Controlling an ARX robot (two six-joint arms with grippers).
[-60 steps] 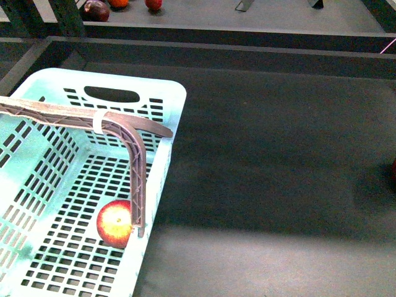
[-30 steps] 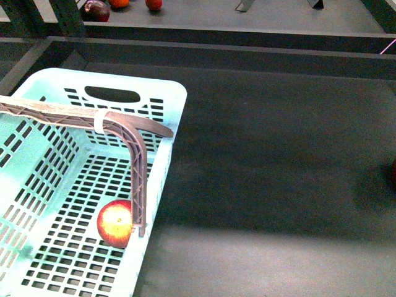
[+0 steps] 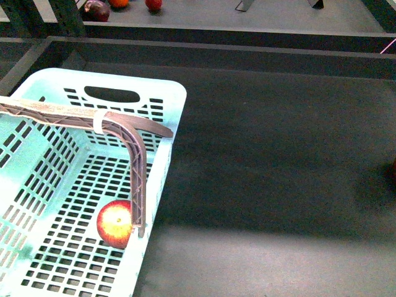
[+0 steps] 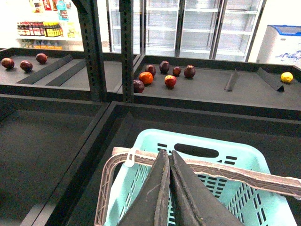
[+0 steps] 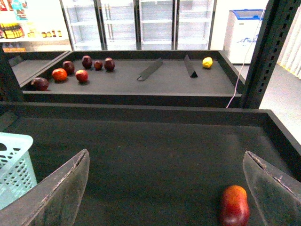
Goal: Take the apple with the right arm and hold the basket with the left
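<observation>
The pale aqua basket stands at the front left of the dark shelf. Its brown ribbed handle with a white band arches over it. A glossy red apple with a yellow patch lies on the basket floor, right beside the handle's foot. My left gripper is shut on the handle above the basket. My right gripper is open and empty, above the shelf floor to the right of the basket's corner. A red fruit lies near the right finger.
A raised rail runs along the back of the shelf. Behind it, on a further shelf, lie dark purple and orange-red fruits, a yellow fruit and angled dividers. Upright posts stand at the left.
</observation>
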